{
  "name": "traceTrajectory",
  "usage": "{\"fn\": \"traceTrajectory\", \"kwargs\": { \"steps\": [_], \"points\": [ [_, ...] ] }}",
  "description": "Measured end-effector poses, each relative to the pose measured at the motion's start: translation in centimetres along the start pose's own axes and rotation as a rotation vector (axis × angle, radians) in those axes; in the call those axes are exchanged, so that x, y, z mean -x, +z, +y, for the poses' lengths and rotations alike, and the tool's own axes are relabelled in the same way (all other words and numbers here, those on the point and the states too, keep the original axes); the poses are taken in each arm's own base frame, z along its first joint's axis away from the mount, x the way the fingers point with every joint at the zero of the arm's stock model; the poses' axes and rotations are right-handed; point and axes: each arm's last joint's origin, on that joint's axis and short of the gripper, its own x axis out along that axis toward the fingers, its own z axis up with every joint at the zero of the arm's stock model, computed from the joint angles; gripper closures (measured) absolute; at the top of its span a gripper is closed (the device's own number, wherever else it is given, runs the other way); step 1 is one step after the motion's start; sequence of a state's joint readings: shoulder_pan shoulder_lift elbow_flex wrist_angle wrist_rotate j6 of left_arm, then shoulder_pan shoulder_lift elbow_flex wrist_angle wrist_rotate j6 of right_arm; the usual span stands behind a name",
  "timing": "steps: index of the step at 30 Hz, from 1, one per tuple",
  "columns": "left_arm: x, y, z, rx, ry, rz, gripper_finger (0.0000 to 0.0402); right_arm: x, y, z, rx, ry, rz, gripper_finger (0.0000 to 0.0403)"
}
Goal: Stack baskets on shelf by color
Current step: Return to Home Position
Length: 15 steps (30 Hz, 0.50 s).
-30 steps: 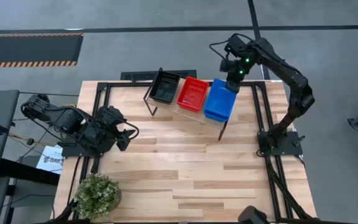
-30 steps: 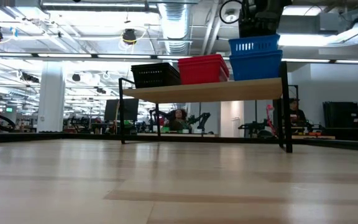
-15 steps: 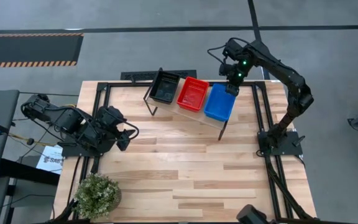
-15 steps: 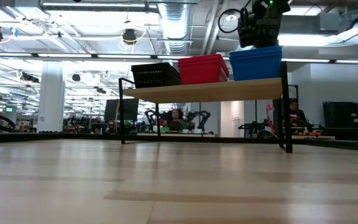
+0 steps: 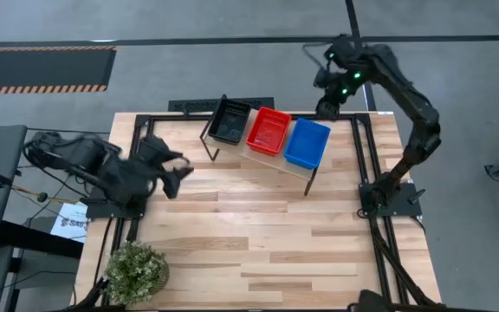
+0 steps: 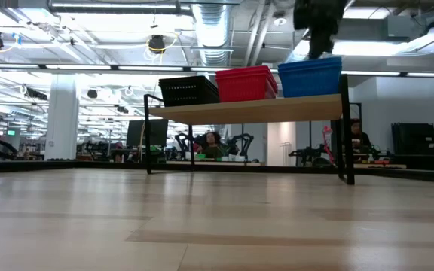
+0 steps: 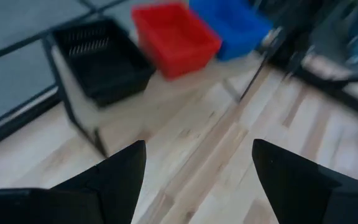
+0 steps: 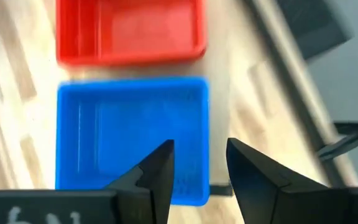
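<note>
Grey floor [image 5: 189, 69], bright ceiling lights [image 6: 51, 67]

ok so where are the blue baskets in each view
high view: blue baskets at the right end of the shelf.
low view: blue baskets on top of the shelf, at its right end.
left wrist view: far off, past the red ones.
right wrist view: close up.
shared landmark: the red baskets right beside them.

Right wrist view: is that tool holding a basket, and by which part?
Nothing is held. The right tool is open and empty, clear of the blue stack; the left tool is open too.
</note>
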<state>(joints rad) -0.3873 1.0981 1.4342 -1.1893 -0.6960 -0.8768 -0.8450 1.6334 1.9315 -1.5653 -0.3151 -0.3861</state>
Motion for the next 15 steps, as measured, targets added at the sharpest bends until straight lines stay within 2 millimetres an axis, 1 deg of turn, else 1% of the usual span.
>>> {"fn": "traceTrajectory", "kwargs": {
  "steps": [3, 6, 8, 11, 13, 15],
  "points": [
    [1.4, 1.9, 0.7, 0.048, -0.059, -0.088, 0.012, 2.5, 0.0, 0.8, -0.022, -0.047, -0.128, 0.0234],
    [3.4, 3.9, 1.5, 0.087, -0.111, -0.176, 0.012, 5.4, -1.0, 2.5, 0.005, -0.051, -0.256, 0.0238],
    [4.6, 4.8, 2.3, 0.078, -0.101, -0.243, 0.012, 7.3, -2.3, 3.9, 0.043, -0.031, -0.328, 0.024],
    [5.8, 5.2, 3.5, 0.086, -0.047, -0.302, 0.012, 9.8, -4.8, 6.3, 0.142, 0.005, -0.431, 0.0241],
    [6.2, 5.0, 4.2, 0.025, 0.013, -0.32, 0.012, 10.8, -6.7, 7.9, 0.207, 0.047, -0.516, 0.024],
    [6.3, 4.6, 4.8, -0.008, 0.049, -0.34, 0.012, 11.1, -8.5, 9.3, 0.267, 0.089, -0.605, 0.0238]
  ]
}}
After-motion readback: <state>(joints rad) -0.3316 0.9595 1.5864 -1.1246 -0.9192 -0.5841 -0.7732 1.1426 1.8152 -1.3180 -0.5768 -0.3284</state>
